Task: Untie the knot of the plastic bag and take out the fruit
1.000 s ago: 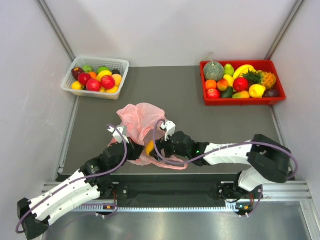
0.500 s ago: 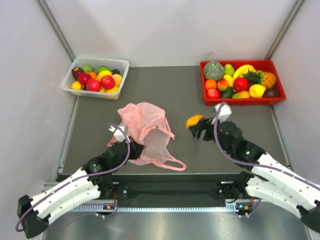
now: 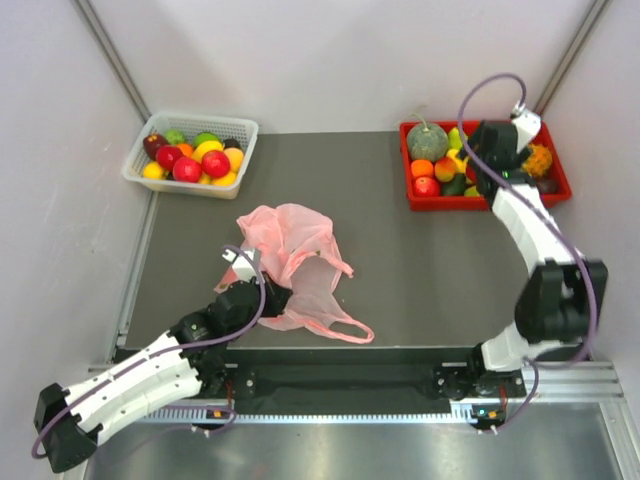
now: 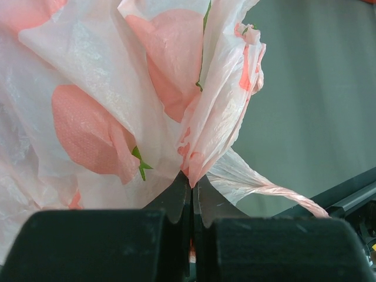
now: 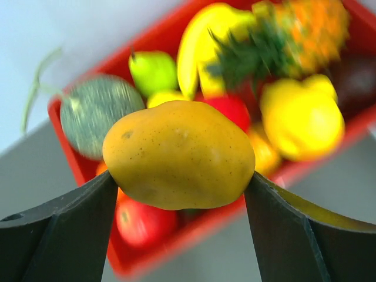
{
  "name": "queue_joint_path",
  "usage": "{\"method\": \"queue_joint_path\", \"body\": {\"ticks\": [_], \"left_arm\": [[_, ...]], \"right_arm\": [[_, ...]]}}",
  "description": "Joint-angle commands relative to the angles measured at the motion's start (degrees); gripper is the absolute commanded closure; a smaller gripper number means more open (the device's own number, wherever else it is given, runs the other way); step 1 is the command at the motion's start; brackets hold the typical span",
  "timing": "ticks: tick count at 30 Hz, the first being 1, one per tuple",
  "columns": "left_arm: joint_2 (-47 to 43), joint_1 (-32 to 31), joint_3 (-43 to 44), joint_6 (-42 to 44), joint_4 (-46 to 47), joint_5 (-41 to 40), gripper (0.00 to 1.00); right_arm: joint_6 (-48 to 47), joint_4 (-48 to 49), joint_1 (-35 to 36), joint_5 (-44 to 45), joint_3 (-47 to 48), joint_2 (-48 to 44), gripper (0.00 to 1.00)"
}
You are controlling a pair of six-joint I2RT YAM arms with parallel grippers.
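**Yellow-orange fruit (image 5: 176, 150) over the red tray (image 3: 440, 202)**

The right gripper (image 5: 181, 179) clamps the fruit snugly between its fingers, above the tray's heap. The left gripper (image 4: 192, 191) is pinched tight on a fold of the pink bag (image 3: 295, 250), which lies on the grey table (image 3: 420, 260).

I work in a lab test cell: plain white panel walls (image 3: 330, 60) box in my dark grey table (image 3: 420, 260), a silver aluminium frame rail (image 3: 590, 378) edges it, and a red plastic tray (image 3: 487, 204) and white mesh basket (image 3: 205, 119) hold piled fruit (image 3: 190, 160).
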Motion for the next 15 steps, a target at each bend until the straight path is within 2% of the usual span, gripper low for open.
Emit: {"method": "queue_joint_path", "body": {"ticks": [1, 2, 5, 9, 10, 11, 14, 15], "left_arm": [[1.0, -0.1, 2.3, 0.9, 4.3, 1.0, 1.00], [1.1, -0.1, 2.5, 0.9, 4.2, 1.0, 1.00], [1.5, -0.1, 2.8, 1.2, 4.5, 1.1, 1.00], [1.2, -0.1, 3.1, 1.9, 4.1, 1.0, 1.00], [1.0, -0.1, 3.2, 1.9, 3.5, 0.5, 1.00], [0.8, -0.1, 3.2, 2.1, 3.5, 0.4, 1.00], [0.4, -0.1, 2.8, 2.4, 3.7, -0.3, 1.00], [0.5, -0.1, 2.8, 2.4, 3.9, -0.4, 1.00]], "right_arm": [[-1.4, -2.1, -2.7, -0.9, 16.3, 12.7, 1.00], [-2.0, -3.3, -2.8, -1.3, 23.1, 18.3, 1.00], [-2.0, -7.1, -6.2, -1.8, 34.4, 27.0, 0.96], [-1.4, -11.3, -9.1, -6.6, 45.5, 35.0, 0.79], [-2.3, -11.7, -9.5, -8.1, 47.7, 36.2, 0.68], [-3.0, -12.2, -9.8, -10.0, 51.0, 38.2, 0.45], [-5.7, -12.1, -10.3, -15.7, 53.7, 38.7, 0.15], [-6.4, -11.4, -10.3, -17.3, 53.7, 38.3, 0.10]]}}
